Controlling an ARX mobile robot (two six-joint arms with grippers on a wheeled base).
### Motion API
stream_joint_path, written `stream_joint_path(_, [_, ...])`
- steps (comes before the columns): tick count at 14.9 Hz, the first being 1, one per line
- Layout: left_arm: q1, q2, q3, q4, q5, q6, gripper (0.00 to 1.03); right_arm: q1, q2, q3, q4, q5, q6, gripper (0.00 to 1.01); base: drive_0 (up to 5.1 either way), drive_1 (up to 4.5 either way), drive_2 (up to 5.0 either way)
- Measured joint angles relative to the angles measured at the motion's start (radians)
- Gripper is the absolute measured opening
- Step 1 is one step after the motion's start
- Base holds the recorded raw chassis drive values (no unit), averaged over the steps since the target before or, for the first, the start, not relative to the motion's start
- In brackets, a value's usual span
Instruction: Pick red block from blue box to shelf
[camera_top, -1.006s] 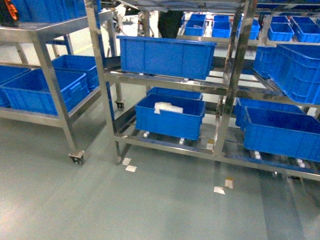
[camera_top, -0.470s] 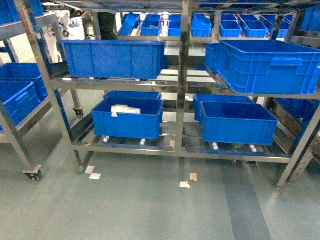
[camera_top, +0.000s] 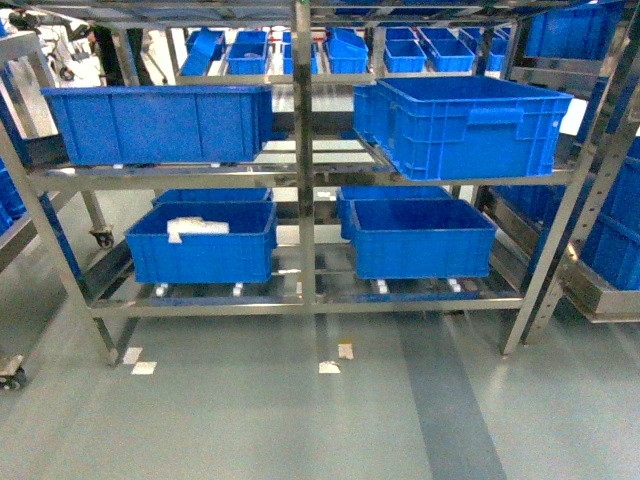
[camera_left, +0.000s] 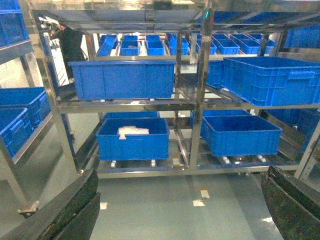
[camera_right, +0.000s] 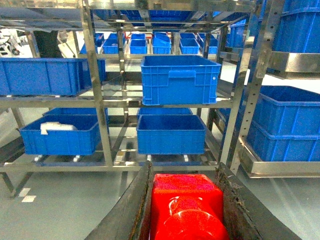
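I see the red block (camera_right: 186, 210) clamped between my right end effector (camera_right: 182, 212) fingers, facing the shelf (camera_top: 305, 170) and its dark blue crates (camera_top: 465, 120); my left end effector (camera_left: 180, 210) hangs spread wide, holding nothing

shelf (camera_top: 304, 180) fills the upper two thirds of the head frame. Centre upright (camera_top: 303, 150) splits it into two bays.
Middle tier: dark blue crate (camera_top: 160, 122) takes most of the left bay, handled crate (camera_top: 470, 125) most of the right bay. Bare steel only in the strip just beside the centre upright, narrow on both sides.
Bottom tier: crate holding white packing (camera_top: 203, 243) on the left, another crate (camera_top: 422, 238) on the right, more crates behind both.
Grey floor (camera_top: 300, 420) in the lower frame is open apart from flat tape scraps (camera_top: 330, 367).
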Motion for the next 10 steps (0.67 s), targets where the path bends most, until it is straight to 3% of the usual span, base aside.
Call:
stream_joint_path(2, [0.000,0.000,0.000,-0.001,0.000,0.000,0.98,0.000,0.000,0.000,-0.001,-0.001,0.000,0.29,2.5,2.18,-5.0])
stream_joint_path(8, [0.000,0.000,0.000,0.000,0.000,0.000,0.98,0.000,0.000,0.000,-0.001,0.000,0.000,0.29,0.0,3.81,-3.8])
stream_joint_path(10, [0.000,0.000,0.000,0.000,-0.003,0.000,0.98,0.000,0.000,0.000,0.000,0.000,0.000,0.29,2.8,2.32,-4.9])
